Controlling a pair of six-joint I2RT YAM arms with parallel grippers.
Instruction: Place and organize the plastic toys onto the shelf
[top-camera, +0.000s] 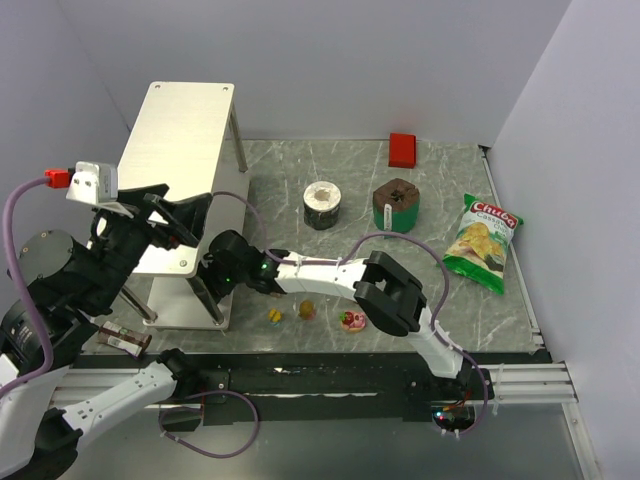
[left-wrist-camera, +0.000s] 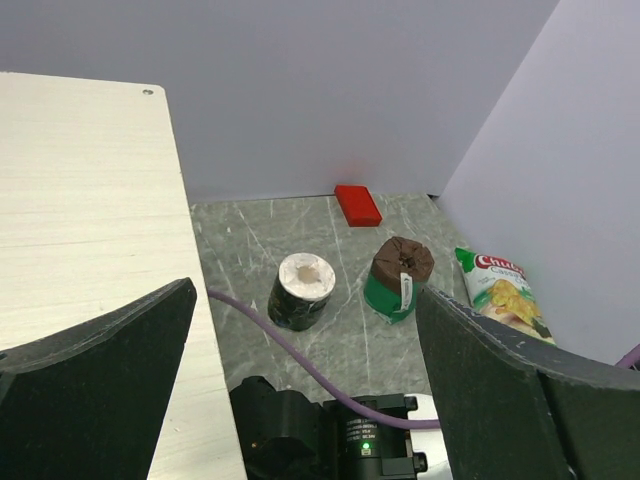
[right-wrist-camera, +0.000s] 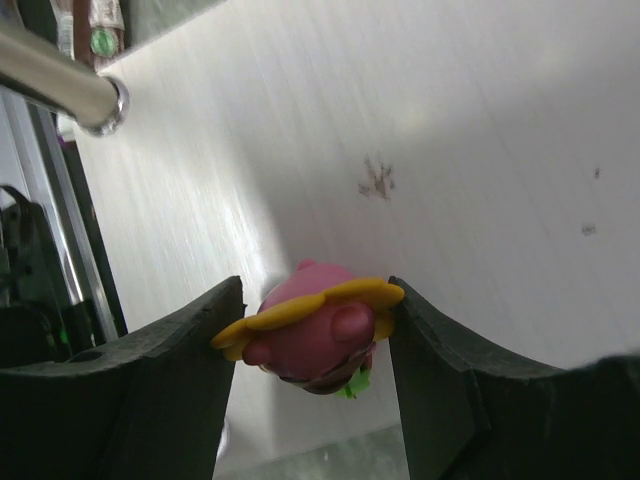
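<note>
My right gripper (right-wrist-camera: 315, 340) is shut on a pink toy with a yellow petal collar (right-wrist-camera: 320, 335), one finger pressing each side of it. It holds the toy close over a white tier of the shelf (right-wrist-camera: 450, 150), beside a metal leg (right-wrist-camera: 60, 85). From above, my right gripper (top-camera: 212, 266) reaches in under the shelf's flat top (top-camera: 180, 130). Three more toys lie on the table in front: yellow (top-camera: 274, 315), olive-yellow (top-camera: 307, 310) and pink-red (top-camera: 352, 321). My left gripper (top-camera: 168, 215) hangs open over the shelf top's right edge (left-wrist-camera: 90, 200), with nothing between its fingers (left-wrist-camera: 100, 390).
A black-and-white wrapped roll and a brown-and-green wrapped roll stand mid-table. A red block (top-camera: 402, 149) lies at the back and a green chip bag (top-camera: 483, 241) at the right. A small bottle-like thing (top-camera: 125, 340) lies by the shelf's front-left leg.
</note>
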